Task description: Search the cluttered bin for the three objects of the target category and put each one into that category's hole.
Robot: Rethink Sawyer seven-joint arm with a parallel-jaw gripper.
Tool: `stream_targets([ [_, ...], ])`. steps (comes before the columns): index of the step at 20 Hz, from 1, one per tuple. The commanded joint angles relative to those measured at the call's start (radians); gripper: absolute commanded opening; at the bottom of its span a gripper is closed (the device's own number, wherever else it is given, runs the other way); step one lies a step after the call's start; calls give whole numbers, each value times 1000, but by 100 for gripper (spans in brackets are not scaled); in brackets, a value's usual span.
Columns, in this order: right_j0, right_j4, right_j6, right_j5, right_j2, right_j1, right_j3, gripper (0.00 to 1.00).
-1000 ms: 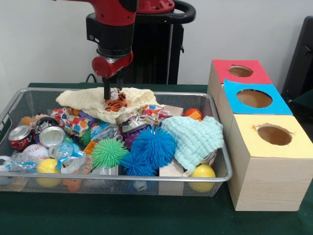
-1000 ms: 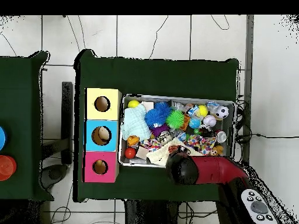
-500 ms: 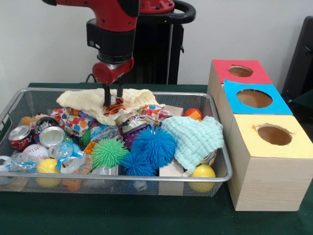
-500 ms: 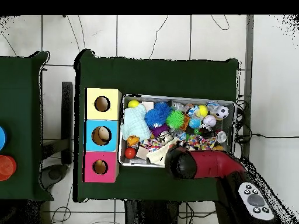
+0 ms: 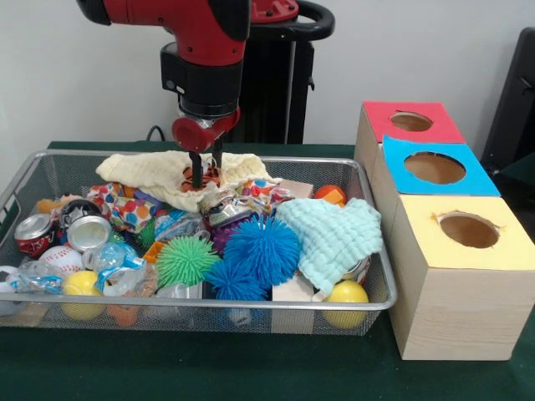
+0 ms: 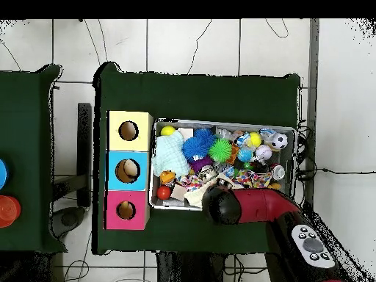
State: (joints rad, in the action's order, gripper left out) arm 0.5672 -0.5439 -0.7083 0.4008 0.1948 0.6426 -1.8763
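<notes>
Bin point(image 5: 368, 302) of wire mesh fills the frame's lower left; my three-hole box point(image 5: 456, 251) stands at right. Upper centre, I see the cream cloth point(image 5: 150, 171) at the bin's back, where my gripper point(image 5: 205, 174) is open around the small tiger toy point(image 5: 207, 174), lying on the cloth.

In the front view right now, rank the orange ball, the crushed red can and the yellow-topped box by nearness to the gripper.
1. Orange ball, at the gripper's right by the bin's back rim.
2. Crushed red can, bin's left end.
3. Yellow-topped box, outside the bin, far right.
</notes>
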Motion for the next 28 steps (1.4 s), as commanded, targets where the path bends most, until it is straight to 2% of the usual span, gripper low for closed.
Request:
stream_targets([
  [1,6,-35,-116,-64,55,-33,93,100],
  [2,7,-35,-116,-65,56,-34,93,100],
  [3,7,-34,-116,-65,56,-35,93,0],
  [15,4,-33,-117,-65,52,-33,85,0],
  [19,-26,-31,-127,-31,31,-21,92,0],
  [21,-28,-9,-113,12,48,13,75,0],
  [26,-14,96,-57,181,107,184,-6,0],
  [28,-19,117,-53,207,114,217,-14,0],
])
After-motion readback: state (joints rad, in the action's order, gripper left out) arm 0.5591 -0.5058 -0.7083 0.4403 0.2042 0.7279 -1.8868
